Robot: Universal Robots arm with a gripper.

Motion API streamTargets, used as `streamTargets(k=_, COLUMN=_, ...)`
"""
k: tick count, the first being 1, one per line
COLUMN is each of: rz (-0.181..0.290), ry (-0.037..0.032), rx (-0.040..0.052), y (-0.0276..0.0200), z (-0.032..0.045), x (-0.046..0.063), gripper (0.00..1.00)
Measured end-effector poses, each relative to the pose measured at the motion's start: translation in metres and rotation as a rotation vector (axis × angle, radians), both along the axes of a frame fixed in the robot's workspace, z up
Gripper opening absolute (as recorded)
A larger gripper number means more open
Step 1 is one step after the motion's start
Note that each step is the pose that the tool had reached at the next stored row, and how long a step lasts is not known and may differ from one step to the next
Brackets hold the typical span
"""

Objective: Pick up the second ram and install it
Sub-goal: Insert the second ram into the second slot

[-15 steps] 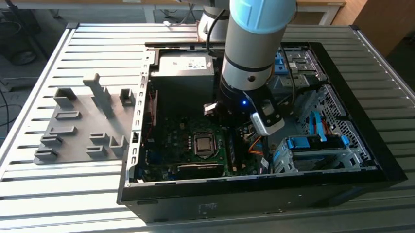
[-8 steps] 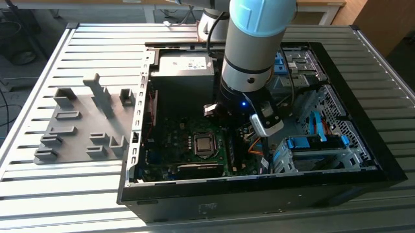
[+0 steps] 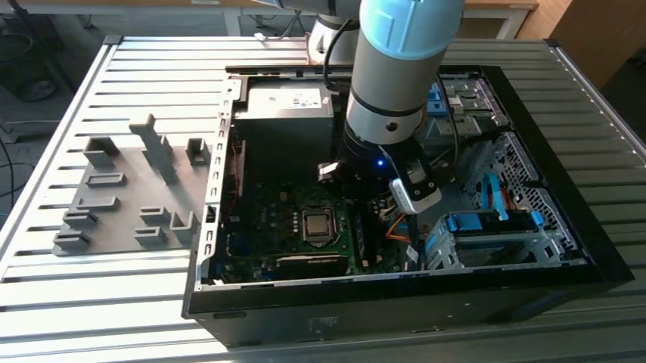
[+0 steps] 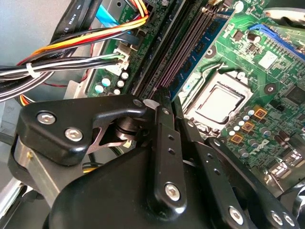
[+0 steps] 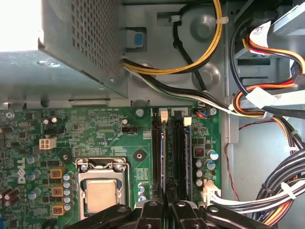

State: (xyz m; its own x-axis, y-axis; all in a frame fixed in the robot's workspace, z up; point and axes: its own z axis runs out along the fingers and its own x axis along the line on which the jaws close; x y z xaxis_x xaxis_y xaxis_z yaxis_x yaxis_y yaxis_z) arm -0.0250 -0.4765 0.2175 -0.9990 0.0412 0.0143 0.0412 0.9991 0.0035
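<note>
Over the memory slots (image 5: 171, 148), closed jaws.

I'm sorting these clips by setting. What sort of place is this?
Probably a robotics lab or test bench for computer assembly: an open computer case lies on a slatted metal table, the arm's gripper works over its motherboard, and grey holder blocks sit beside it.
</note>
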Motion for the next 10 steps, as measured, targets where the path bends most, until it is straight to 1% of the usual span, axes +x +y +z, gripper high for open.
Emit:
streamTargets(k=6, rz=-0.008, ry=0.0004, rx=0.0005, y=-0.0002, z=0.0000, x=0.0001, gripper=0.14)
streamTargets(k=10, rz=-0.008, ry=0.0004, rx=0.0005, y=-0.0002, z=0.0033, x=0.0001, gripper=0.14)
